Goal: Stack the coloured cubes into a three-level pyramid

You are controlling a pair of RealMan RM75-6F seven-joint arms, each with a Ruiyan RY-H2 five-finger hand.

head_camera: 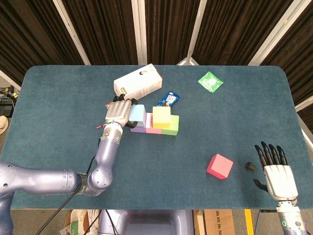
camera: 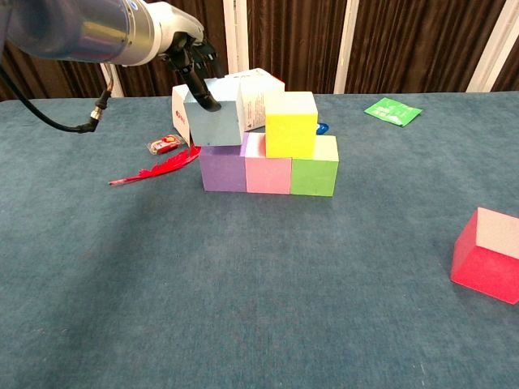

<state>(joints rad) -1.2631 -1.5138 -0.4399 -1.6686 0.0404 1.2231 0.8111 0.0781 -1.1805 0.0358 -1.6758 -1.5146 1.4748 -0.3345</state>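
1 white carton [head_camera: 138, 81], contents unseen.

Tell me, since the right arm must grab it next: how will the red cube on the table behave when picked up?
The red cube has flat faces and square edges, so it probably won't roll. It looks like a matte foam block, so likely light and not slippery. Its size roughly suits the open right robot hand.
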